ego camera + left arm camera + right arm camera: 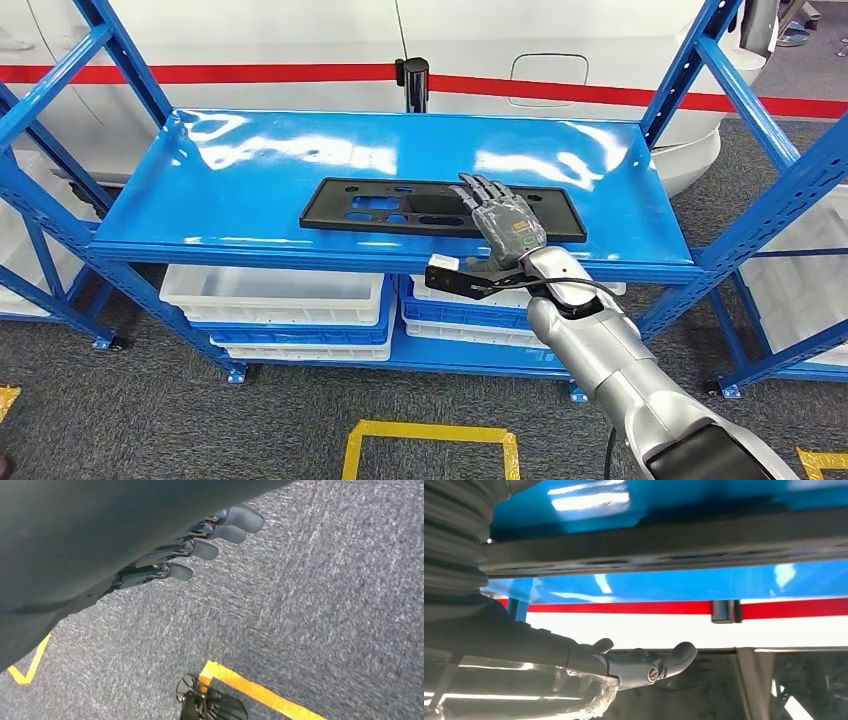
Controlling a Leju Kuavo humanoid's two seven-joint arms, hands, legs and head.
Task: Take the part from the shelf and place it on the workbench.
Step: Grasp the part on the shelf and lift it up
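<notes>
One flat black plastic panel with cut-outs (pixel 440 207) lies lengthwise on the top board of the blue metal shelf (pixel 250 150), near its front edge. Raised at the panel's right part, the right robot hand (pixel 500 222) has its fingers stretched out, gripping nothing. Hanging above grey carpet (pixel 325 605), the left robot hand (pixel 200 545) holds nothing, fingers apart and slightly curled.

Open blue shelf top (pixel 250 160) left and behind the black part (pixel 380 208), free for a hand. Blocked at frame right by slanted blue uprights (pixel 760 140), behind by a black post (pixel 411 82) and white car (pixel 250 40). Below, stacked white bins (pixel 275 295).
</notes>
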